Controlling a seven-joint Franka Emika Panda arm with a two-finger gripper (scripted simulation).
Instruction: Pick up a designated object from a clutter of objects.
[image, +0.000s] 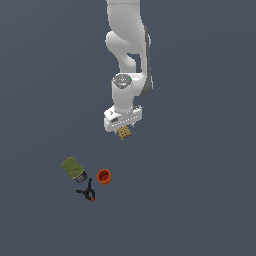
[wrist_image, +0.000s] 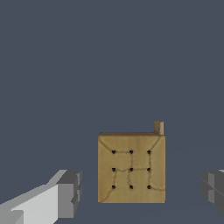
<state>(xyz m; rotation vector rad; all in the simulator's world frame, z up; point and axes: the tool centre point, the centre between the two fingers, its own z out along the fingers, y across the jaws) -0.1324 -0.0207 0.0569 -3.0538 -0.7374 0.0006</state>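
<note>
The tan block (wrist_image: 131, 168) sits right under the gripper (wrist_image: 142, 192). It is square, with nine dark dots in a neat grid on its top, and a little peg sticks up at one corner. In the wrist view it lies between the two fingers (wrist_image: 70, 192), with a gap on each side. So the fingers are spread wide and hold nothing.

In the exterior view the block (image: 124, 133) peeks out just below the white hand, well apart from the other things.

I think the step now is to get a grip on the block. To do it well, the hand should go straight down so the block stays in the middle. Then the fingers should close on two flat sides, not on the corners or the peg. It should squeeze first and lift after.

Now count. There is one tan block. There is one green can (image: 73, 168), lying on its side. There is one orange cup (image: 104, 176) just beside it. There is one black clamp (image: 88, 191) with red tips, near both. That makes four things.
</note>
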